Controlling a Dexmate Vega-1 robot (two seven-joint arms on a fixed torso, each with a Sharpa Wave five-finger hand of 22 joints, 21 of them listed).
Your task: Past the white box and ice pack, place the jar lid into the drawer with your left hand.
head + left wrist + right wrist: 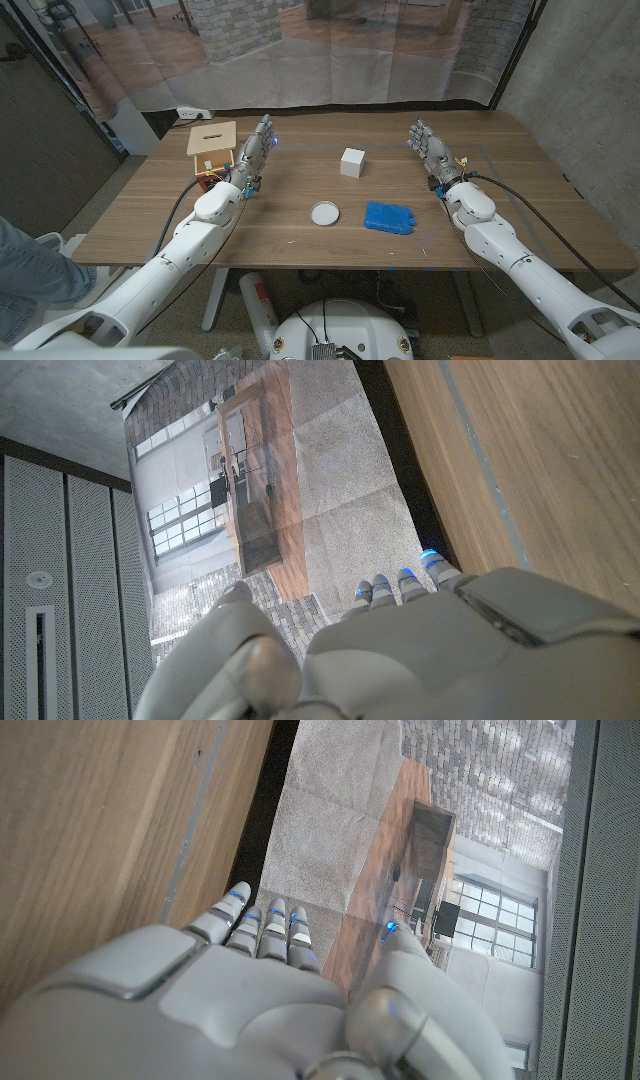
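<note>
- Head view gives me both of my hands at once: my left hand (257, 152) stands on its edge at the table's left side, fingers straight and apart, grasping nothing; my right hand (431, 150) stands the same way at the right side, released too.
- Left wrist view adds only the palm side of my left hand (440, 650), fingertips pointing toward the table's far edge, with nothing between the fingers; right wrist view does the same for my right hand (230, 1000).
- Just beside my left hand, on its outer side, the head view shows a small wooden drawer box (212, 146) with a slot in its top; neither wrist view catches it.
- Between my hands lie the task's things, seen from the head alone: the jar lid (324, 213), round and white, lies flat near the table's middle, well apart from my left hand; the ice pack (388, 217), blue, lies just beside it toward my right; the white box (352, 162) sits farther back.
- The wooden table (330, 255) is bare near its front edge.
- Behind the table hangs a printed backdrop (300, 45) of brick and wooden floor, which both wrist views show in closer detail; a concrete wall stands at the right.
- A person's leg (25, 270) shows at the left edge.
</note>
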